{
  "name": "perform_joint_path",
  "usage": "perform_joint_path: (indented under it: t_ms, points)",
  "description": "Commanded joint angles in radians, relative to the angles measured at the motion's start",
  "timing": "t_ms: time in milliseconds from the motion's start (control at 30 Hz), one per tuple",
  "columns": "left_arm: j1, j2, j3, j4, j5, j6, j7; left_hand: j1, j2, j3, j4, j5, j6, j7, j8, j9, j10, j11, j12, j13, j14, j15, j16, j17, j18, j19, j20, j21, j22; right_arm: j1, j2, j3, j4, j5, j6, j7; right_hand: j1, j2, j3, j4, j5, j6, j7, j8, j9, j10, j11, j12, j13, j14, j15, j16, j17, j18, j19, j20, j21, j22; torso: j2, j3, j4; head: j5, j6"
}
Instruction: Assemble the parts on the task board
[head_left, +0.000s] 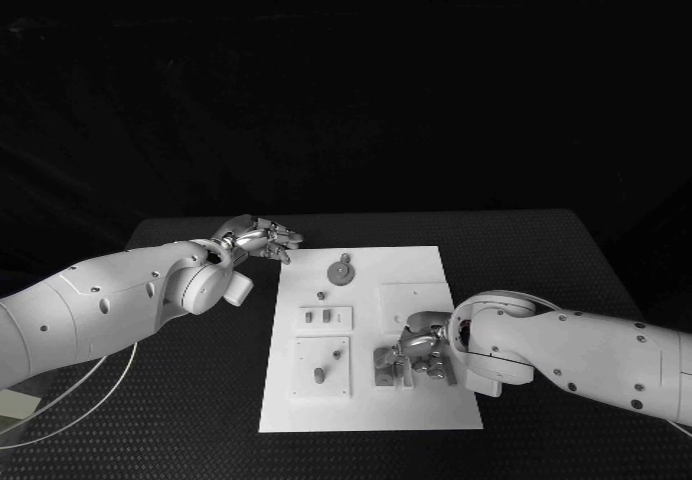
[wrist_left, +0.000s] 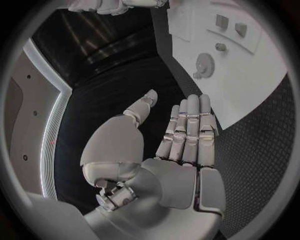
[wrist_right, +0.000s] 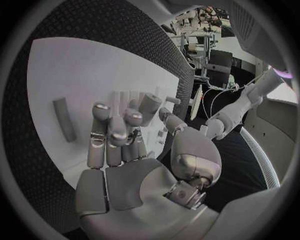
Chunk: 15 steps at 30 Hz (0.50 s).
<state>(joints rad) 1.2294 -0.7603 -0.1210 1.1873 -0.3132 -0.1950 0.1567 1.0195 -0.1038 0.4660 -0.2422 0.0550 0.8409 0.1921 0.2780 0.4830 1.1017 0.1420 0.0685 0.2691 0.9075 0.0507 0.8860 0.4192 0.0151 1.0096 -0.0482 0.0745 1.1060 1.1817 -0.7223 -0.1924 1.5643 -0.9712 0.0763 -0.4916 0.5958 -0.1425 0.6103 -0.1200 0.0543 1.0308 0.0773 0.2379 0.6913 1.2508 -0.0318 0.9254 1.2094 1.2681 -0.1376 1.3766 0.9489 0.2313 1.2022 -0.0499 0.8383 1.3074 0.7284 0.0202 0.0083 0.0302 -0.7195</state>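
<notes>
Work at this moment sits with your right hand (head_left: 418, 352), which is down over the near right part of the flat white rectangular task board (head_left: 418, 270), fingers curled above the small grey block fixture (head_left: 392, 368) there. From the right wrist view a short grey cylindrical peg (wrist_right: 150, 106) stands right at the fingertips (wrist_right: 133, 118), but I cannot tell whether it is pinched or merely touched, so treat the grasp as unconfirmed. Before you lift or press, check that the thumb and a finger really bear on opposite sides of that peg; a one-sided contact would likely tip it.

Keep the wrist steady and move straight along the peg's axis; the fit probably tolerates little tilt. A long grey bar (wrist_right: 64, 119) lies flat on the board beside the hand, apart from the fingers; avoid sweeping it with the knuckles.

Your left hand (head_left: 257, 241) hovers off the far left corner of the board over the black table (head_left: 548, 250), fingers straight and together, thumb apart, holding nothing. Leave it there, or rest it on the board's edge if the plate starts to slide. The round grey toothed gear (head_left: 340, 271) lies on the far part of the board, and small grey pegs (head_left: 319, 375) stand in the raised plates on the left; none is touched.
</notes>
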Motion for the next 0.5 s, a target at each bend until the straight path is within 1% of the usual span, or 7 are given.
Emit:
perform_joint_path:
  t_ms: [33, 167, 300, 400, 500]
  points:
    - [0.001, 0.001, 0.001, 0.001, 0.005, 0.015, 0.004, -0.013, 0.0, 0.0, 0.009, 0.001, -0.006, -0.002, 0.003, -0.001, -0.003, 0.002, 0.001, 0.002, -0.005, 0.002, -0.004, 0.001, 0.009, 0.0, 0.001, -0.004, -0.001, -0.004, -0.006, -0.003, 0.006, -0.053, 0.006, 0.012, 0.021, 0.003, 0.002, -0.013, -0.004, -0.009, 0.004, 0.0, 0.003, -0.007, 0.001, -0.004, 0.002, -0.003, 0.001, -0.003, 0.002, 0.031, -0.002, 0.0, -0.001, 0.019, 0.0, 0.0009, -0.0001, 0.0, 0.001]
    - [0.001, 0.001, 0.001, 0.001, 0.005, 0.017, 0.003, -0.014, 0.001, 0.001, 0.01, 0.001, -0.006, -0.002, 0.003, -0.001, -0.003, 0.002, 0.001, 0.002, -0.005, 0.002, -0.004, 0.001, 0.009, 0.001, 0.002, -0.004, -0.001, -0.004, -0.024, -0.002, 0.027, -0.061, 0.01, 0.029, 0.032, 0.006, -0.005, -0.026, -0.004, -0.002, 0.002, 0.005, 0.007, -0.004, -0.001, -0.002, 0.003, -0.001, -0.001, -0.002, 0.003, 0.031, 0.0, 0.0, 0.002, 0.02, 0.0, 0.0013, 0.0006, 0.0, 0.002]
    - [0.001, 0.0, 0.0, 0.0, 0.005, 0.016, 0.003, -0.014, 0.001, 0.001, 0.011, 0.001, -0.006, -0.002, 0.004, -0.001, -0.003, 0.002, 0.001, 0.002, -0.005, 0.002, -0.004, 0.001, 0.009, 0.0, 0.002, -0.004, -0.001, -0.004, -0.041, -0.002, 0.048, -0.061, 0.003, 0.05, 0.038, 0.001, -0.011, -0.036, -0.004, 0.003, 0.001, 0.008, 0.01, -0.001, -0.003, -0.001, 0.004, 0.001, -0.002, -0.001, 0.003, 0.031, 0.002, 0.0, 0.003, 0.019, 0.0, 0.0016, -0.0005, 0.001, 0.002]
    - [0.001, 0.0, 0.0, 0.001, 0.005, 0.017, 0.003, -0.014, 0.001, 0.001, 0.011, 0.001, -0.006, -0.002, 0.004, -0.001, -0.003, 0.002, 0.001, 0.002, -0.004, 0.002, -0.004, 0.001, 0.009, 0.0, 0.002, -0.004, -0.001, -0.003, -0.051, -0.001, 0.055, -0.061, 0.0, 0.063, 0.039, -0.005, -0.012, -0.037, -0.004, 0.005, 0.0, 0.009, 0.011, 0.001, -0.003, -0.001, 0.004, 0.003, -0.003, -0.001, 0.002, 0.031, 0.003, 0.0, 0.004, 0.019, 0.0, 0.0011, -0.0009, 0.0, 0.004]
    - [0.001, 0.0, 0.0, 0.001, 0.005, 0.017, 0.004, -0.014, 0.001, 0.001, 0.011, 0.001, -0.006, -0.002, 0.004, -0.001, -0.003, 0.002, 0.001, 0.002, -0.005, 0.002, -0.004, 0.002, 0.009, 0.0, 0.002, -0.004, -0.001, -0.003, -0.056, -0.001, 0.061, -0.061, 0.012, 0.07, 0.041, -0.01, -0.013, -0.038, -0.004, 0.007, -0.001, 0.01, 0.012, 0.003, -0.004, 0.0, 0.004, 0.004, -0.004, -0.001, 0.002, 0.031, 0.005, 0.0, 0.004, 0.019, 0.0, 0.0009, -0.0011, 0.0, 0.005]
